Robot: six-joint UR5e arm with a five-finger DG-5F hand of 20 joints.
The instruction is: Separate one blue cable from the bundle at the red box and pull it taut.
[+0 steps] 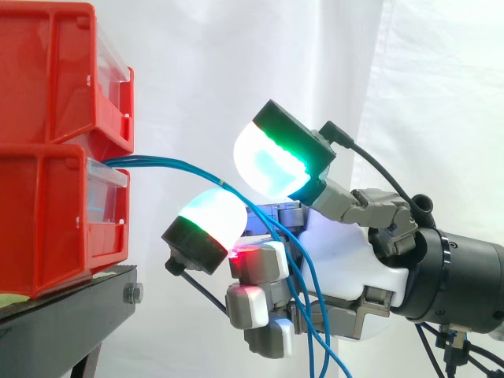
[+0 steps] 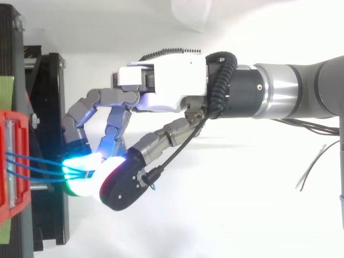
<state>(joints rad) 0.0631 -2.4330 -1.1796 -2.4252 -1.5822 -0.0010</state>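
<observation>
A bundle of thin blue cables [image 1: 173, 165] leaves the gap between two stacked red bins [image 1: 47, 79] at the left and runs right and downward. My hand [image 1: 346, 268] reaches in from the right with its fingers curled. The strands draw together between an upper green-white pad [image 1: 272, 161] and a lower cyan-white pad [image 1: 209, 224]. Past that point they fan out, thread among the lower curled fingers and hang down [image 1: 315, 346]. From above, the strands [image 2: 32, 164] run from the red bin [image 2: 11, 161] straight into the glowing pads [image 2: 80, 174]. I cannot tell whether one strand is split from the others.
The bins stand on a black stand [image 1: 63, 315] at the left, its edge right beside the fingertips [image 2: 45, 107]. A white curtain hangs behind. Thin loose wires [image 2: 317, 166] trail near the arm at the right.
</observation>
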